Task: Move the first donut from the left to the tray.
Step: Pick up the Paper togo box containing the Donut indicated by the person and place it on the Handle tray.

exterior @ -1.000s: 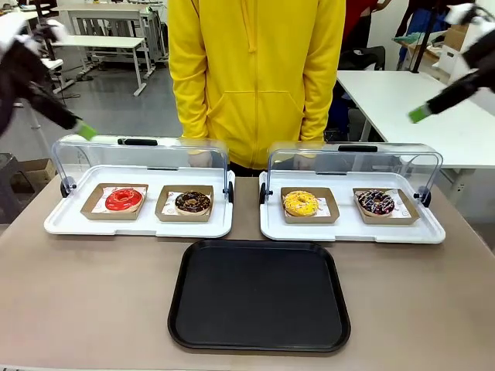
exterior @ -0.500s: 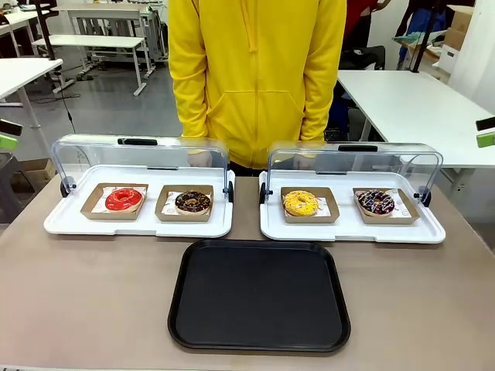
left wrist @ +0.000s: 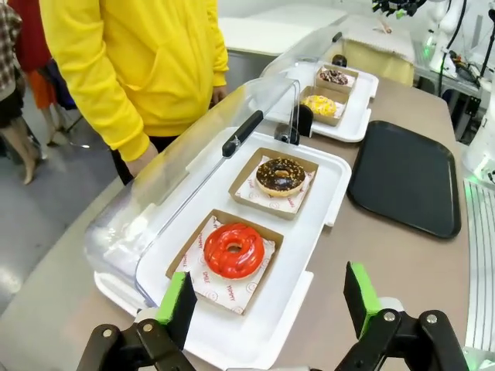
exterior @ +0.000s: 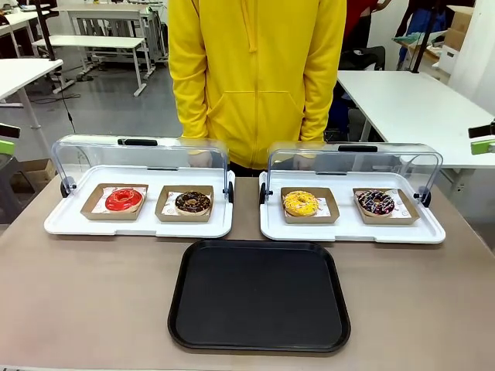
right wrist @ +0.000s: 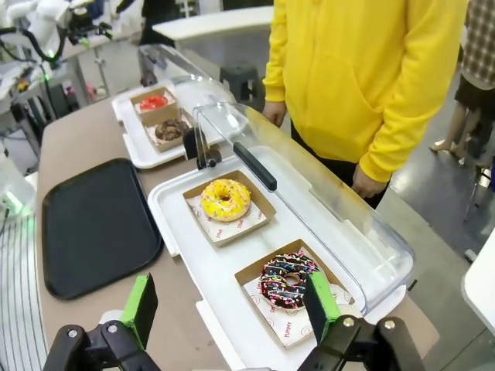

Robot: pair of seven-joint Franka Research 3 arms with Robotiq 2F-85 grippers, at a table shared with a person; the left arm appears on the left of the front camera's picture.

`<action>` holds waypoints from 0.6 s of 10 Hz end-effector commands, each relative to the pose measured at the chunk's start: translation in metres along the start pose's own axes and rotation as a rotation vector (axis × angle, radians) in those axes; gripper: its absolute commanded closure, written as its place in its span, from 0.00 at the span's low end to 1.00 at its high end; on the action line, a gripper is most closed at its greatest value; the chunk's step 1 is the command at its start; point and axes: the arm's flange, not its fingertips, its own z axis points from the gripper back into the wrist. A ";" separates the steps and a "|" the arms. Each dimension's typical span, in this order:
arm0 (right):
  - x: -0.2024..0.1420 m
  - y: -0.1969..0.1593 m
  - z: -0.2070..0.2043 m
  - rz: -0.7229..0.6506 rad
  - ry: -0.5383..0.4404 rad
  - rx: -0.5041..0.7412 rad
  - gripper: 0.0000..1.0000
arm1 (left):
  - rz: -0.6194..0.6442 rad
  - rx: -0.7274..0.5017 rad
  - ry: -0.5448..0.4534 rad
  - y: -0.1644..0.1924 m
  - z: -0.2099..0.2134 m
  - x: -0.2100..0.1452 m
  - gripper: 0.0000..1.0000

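- Open workroom w/ white tables at the back. Up front is a smooth matte grey-brown table (exterior: 93, 301), w/ a person (exterior: 255, 77) in a yellow hooded top standing at its far side.
- The tray (exterior: 259, 297): flat black plastic rectangle w/ rounded corners, a low raised rim and a faint sheen. It lies at the near middle of the table, just in front of the two display trays.
- Left display tray (exterior: 139, 226): white plastic, oblong. Its curved clear lid (exterior: 139, 158) is tipped open at the back, w/ a black bar handle on top.
- The first donut from the left (exterior: 124, 199): glossy red-glazed ring in a square brown cardboard holder (exterior: 91, 209) lined w/ white printed paper. It sits in the left half of that display tray, well apart from the black tray.
- Chocolate-glazed donut (exterior: 192, 202), crumb-topped, sits just beside it to the right in a like holder.
- Right display tray (exterior: 352, 229): same make, lid open. It holds a yellow-glazed donut (exterior: 301, 203) and a dark sprinkled donut (exterior: 376, 202), each in a cardboard holder.
- Left gripper (left wrist: 271, 297): black linkage fingers w/ green pads, spread wide, nothing between them. In the left wrist view it hovers over the near end of the left display tray, apart from the red donut.
- Right gripper (right wrist: 230, 303): same build, also spread wide and holding nothing. It hovers off to the right of the right display tray.
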 end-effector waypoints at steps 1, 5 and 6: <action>-0.001 -0.002 -0.002 -0.003 0.002 -0.004 0.00 | 0.007 -0.007 -0.007 0.001 -0.002 -0.003 0.00; -0.001 -0.002 -0.002 -0.003 0.002 -0.004 0.00 | 0.007 -0.007 -0.007 0.001 -0.002 -0.003 0.00; -0.001 -0.002 -0.002 -0.003 0.002 -0.004 0.00 | 0.007 -0.007 -0.007 0.001 -0.002 -0.003 0.00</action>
